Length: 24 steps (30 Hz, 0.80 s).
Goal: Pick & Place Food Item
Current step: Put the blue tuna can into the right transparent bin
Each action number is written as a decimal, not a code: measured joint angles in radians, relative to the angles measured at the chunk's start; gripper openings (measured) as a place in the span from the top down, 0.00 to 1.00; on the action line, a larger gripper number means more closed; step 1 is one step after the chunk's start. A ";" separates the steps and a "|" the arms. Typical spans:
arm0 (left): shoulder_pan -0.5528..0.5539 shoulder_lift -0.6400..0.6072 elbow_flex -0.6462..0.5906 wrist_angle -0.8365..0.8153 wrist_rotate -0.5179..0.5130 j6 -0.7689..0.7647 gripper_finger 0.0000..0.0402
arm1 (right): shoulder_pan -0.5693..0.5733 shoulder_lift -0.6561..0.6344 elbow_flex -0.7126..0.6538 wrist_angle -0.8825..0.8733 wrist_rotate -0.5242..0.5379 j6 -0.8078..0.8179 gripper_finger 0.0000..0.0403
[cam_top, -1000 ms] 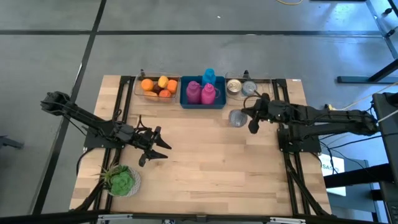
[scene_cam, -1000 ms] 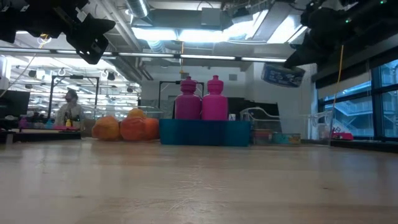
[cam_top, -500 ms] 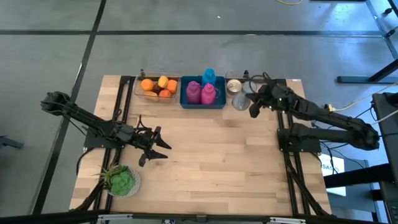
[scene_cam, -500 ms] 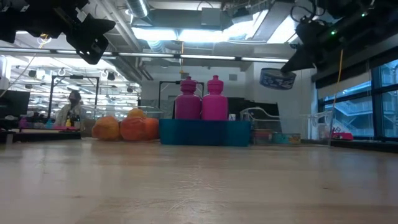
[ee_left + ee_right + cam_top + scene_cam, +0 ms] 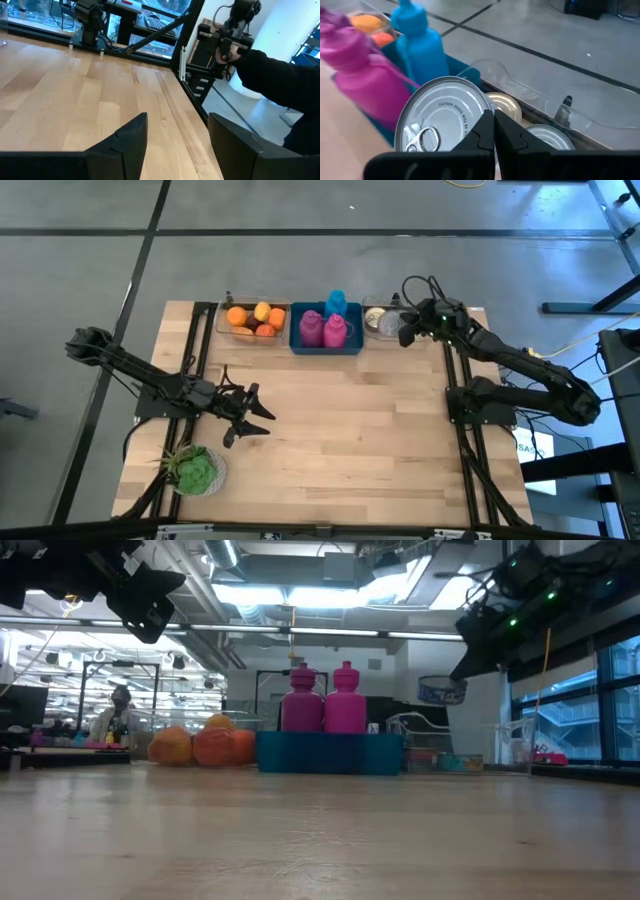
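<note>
I have the can (image 5: 445, 117) pinched by its rim in the right gripper (image 5: 406, 330), the fingers (image 5: 485, 131) closed hard together on the edge of its lid, so the pull-tab top faces my wrist camera. It hangs above the clear tray (image 5: 371, 307) at the back right of the worktop (image 5: 340, 430), just beside the blue bin (image 5: 325, 345). Under it, in that tray, two more cans (image 5: 505, 106) lie with their lids up. From the low camera the held can (image 5: 442, 690) shows clear of the worktop, off to the right of the bottles.

Next over, the blue bin holds two pink bottles (image 5: 322, 328) in front and a blue bottle (image 5: 335, 302) behind. Left of the bin, another clear tray (image 5: 232, 330) carries the oranges (image 5: 255, 318).

The left gripper (image 5: 250, 412) waits well apart from all that, raised over the left of the worktop, its fingers (image 5: 125, 142) standing partly apart with nothing between them. Near it, at the front left corner, sits a green succulent in a white pot.

Beyond the worktop, the low camera catches a person (image 5: 115, 715) far off in the room on the left.
</note>
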 joint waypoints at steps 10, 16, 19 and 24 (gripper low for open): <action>0.000 0.000 0.000 0.000 0.004 -0.026 0.50 | -0.109 0.179 0.000 0.115 -0.032 -0.011 1.00; 0.000 0.000 0.000 0.000 0.010 -0.026 0.51 | -0.131 0.262 0.000 0.115 -0.031 -0.027 1.00; 0.000 0.000 0.000 0.000 0.010 -0.026 0.50 | -0.131 0.303 0.000 0.115 -0.031 -0.035 1.00; 0.000 0.000 0.000 0.000 0.010 -0.026 0.50 | -0.130 0.364 0.001 0.119 -0.047 -0.041 1.00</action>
